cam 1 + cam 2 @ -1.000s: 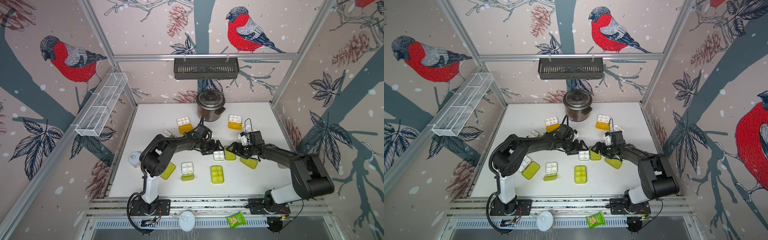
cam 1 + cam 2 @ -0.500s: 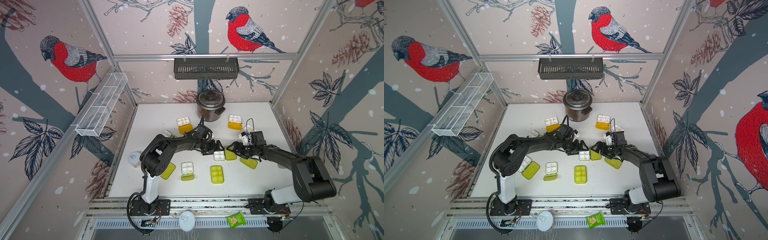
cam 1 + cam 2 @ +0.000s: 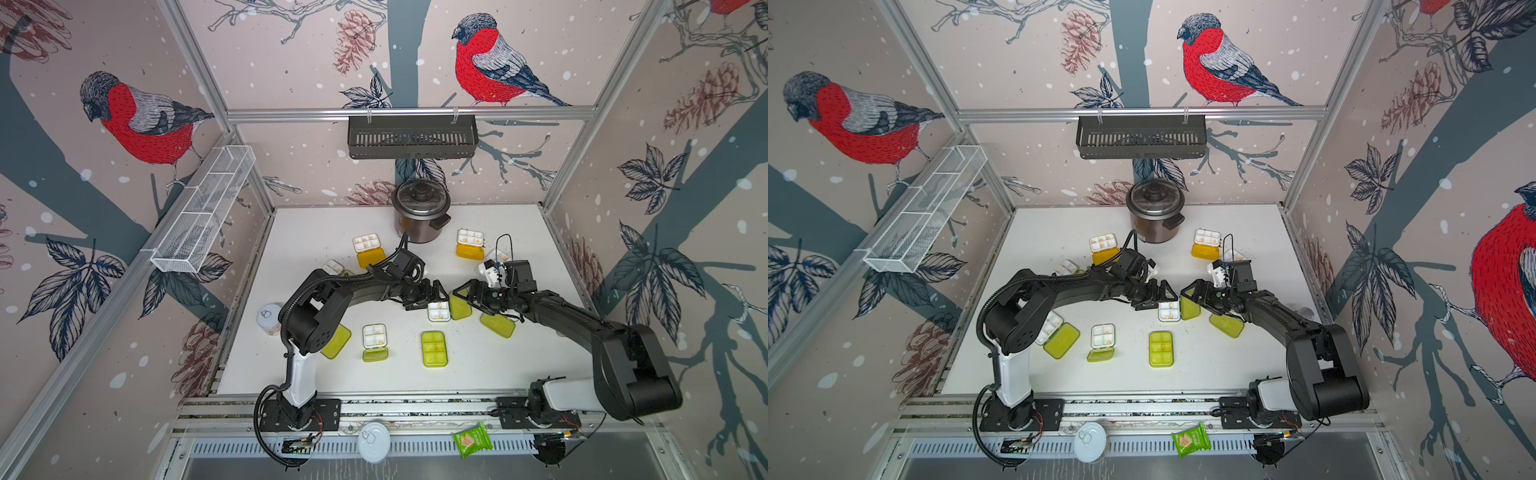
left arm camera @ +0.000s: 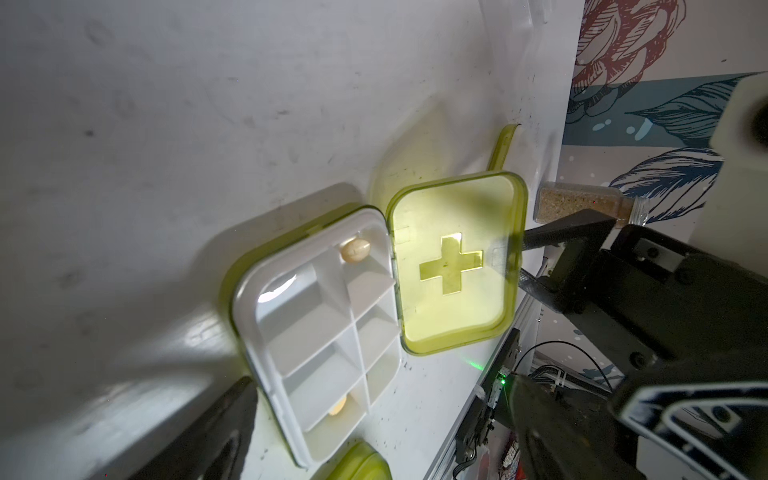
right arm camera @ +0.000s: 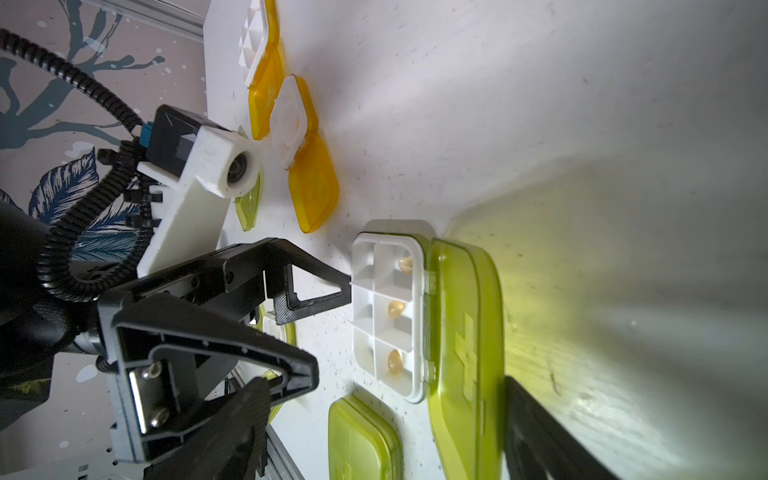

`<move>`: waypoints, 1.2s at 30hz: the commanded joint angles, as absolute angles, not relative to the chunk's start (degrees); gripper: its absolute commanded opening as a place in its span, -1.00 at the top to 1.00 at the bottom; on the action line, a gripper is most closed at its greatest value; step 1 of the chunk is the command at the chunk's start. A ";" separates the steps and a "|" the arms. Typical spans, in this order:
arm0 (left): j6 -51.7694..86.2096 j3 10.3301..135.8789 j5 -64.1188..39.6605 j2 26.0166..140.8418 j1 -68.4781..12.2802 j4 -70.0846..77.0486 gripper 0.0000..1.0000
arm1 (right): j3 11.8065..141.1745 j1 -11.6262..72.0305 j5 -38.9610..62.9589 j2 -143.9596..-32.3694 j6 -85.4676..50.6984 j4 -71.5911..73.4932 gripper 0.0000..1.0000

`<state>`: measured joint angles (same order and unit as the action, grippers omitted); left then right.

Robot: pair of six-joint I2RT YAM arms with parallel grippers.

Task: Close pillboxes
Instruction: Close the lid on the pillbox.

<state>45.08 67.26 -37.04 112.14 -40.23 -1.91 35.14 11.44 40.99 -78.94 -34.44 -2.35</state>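
Note:
Mid-table lies an open pillbox, its white tray holding a few pills. Its lime lid is only partly raised on the hinge. My left gripper is open, and one fingertip touches the tray's outer edge. My right gripper is open around the lid, one finger against its back. Other pillboxes lie around: open orange ones, an open lime one, closed lime ones.
A metal cooker pot stands at the back. A can sits at the table's left edge. A small jar lies near the right wall. On the front ledge are a round can lid and a green snack packet.
My right gripper's jaws have narrowed a little around the lime lid. The left arm has not visibly moved.

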 commanded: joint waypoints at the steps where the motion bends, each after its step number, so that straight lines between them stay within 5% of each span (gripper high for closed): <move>1: 46.09 66.18 -35.86 110.18 -39.67 0.02 -0.87 | 36.22 12.18 40.39 -78.73 -34.70 -1.81 -0.72; 36: 46.34 64.00 -34.20 100.28 -27.55 2.10 -0.87 | 44.39 24.61 31.18 -84.16 -35.61 -6.38 -0.72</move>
